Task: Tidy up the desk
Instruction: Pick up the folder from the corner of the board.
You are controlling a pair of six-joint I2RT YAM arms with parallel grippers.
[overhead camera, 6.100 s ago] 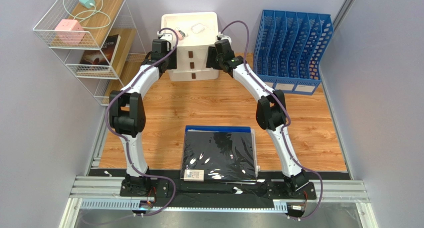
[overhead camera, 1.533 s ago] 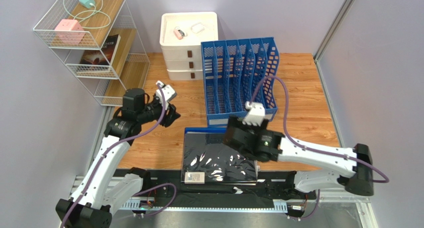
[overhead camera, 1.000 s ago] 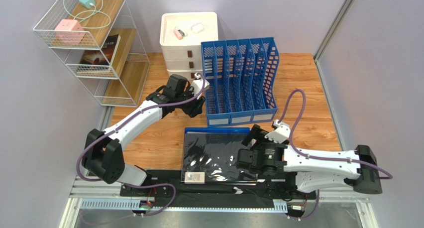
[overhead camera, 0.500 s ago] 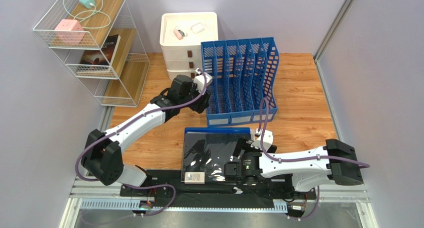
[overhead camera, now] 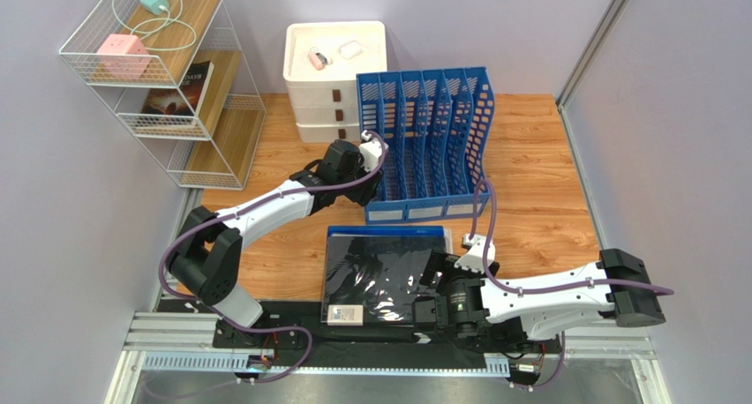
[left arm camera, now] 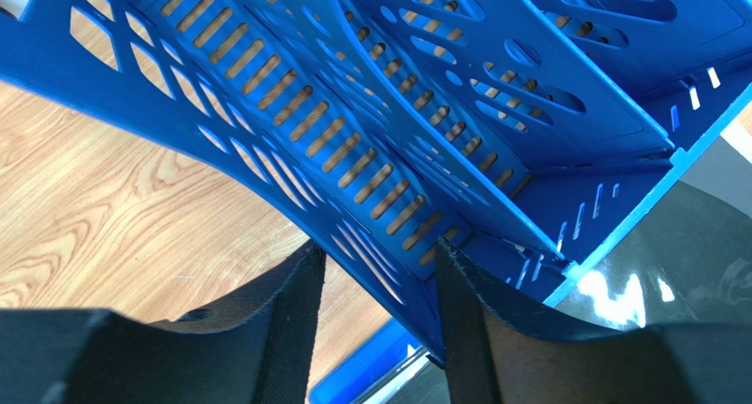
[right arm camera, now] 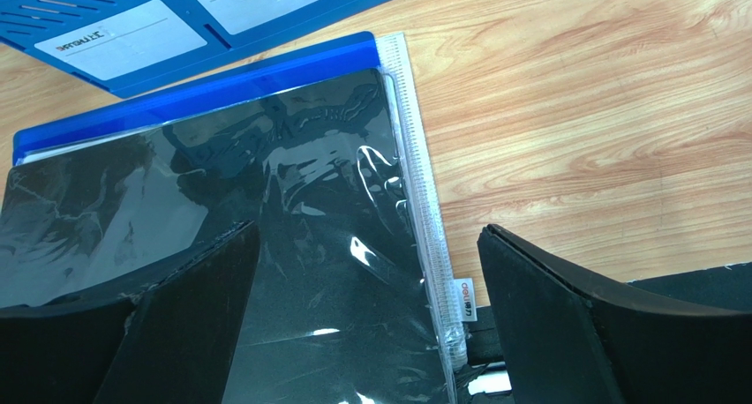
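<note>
Top view: against half a second ago, the left gripper (overhead camera: 367, 168) has edged right onto the rack (overhead camera: 432, 139), centre frame. The right gripper (overhead camera: 427, 288) has edged right over the pouch (overhead camera: 371, 272). The drawers (overhead camera: 335, 113), upper centre, carry small gadgets (overhead camera: 319, 58). The desk (overhead camera: 538, 157) fills mid-frame.
Left wrist: fingers (left arm camera: 282, 333) straddle the rack's wall; pinching or not, cannot tell.
Right wrist: jaws released, wide, above the pouch's zip edge.
</note>
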